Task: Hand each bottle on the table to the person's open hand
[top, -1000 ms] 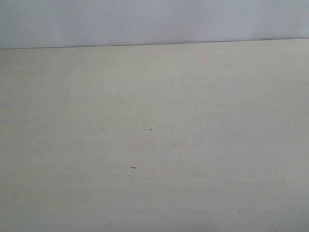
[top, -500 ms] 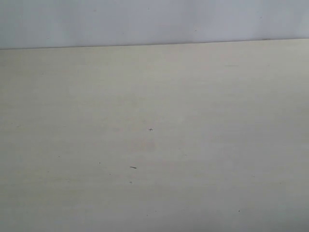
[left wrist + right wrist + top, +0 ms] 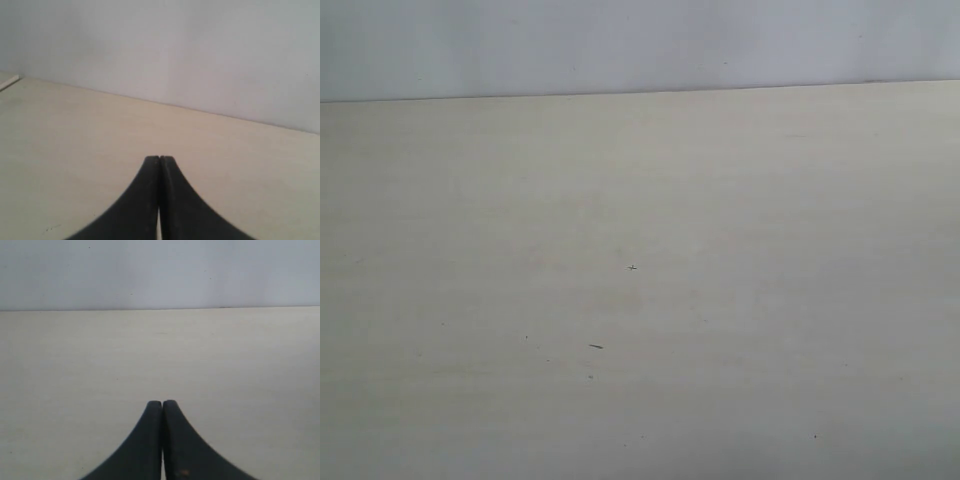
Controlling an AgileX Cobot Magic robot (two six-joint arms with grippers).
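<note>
No bottle and no hand shows in any view. The pale beige table (image 3: 720, 200) fills the exterior view, bare apart from a few tiny dark specks (image 3: 595, 347), and neither arm appears there. In the left wrist view my left gripper (image 3: 159, 158) is shut, its black fingertips pressed together with nothing between them, above the table (image 3: 75, 130). In the right wrist view my right gripper (image 3: 162, 402) is likewise shut on nothing over the table (image 3: 225, 355).
A plain pale wall (image 3: 620, 45) stands behind the table's far edge (image 3: 640, 92). In the left wrist view a table corner or side edge (image 3: 9, 82) shows near the wall.
</note>
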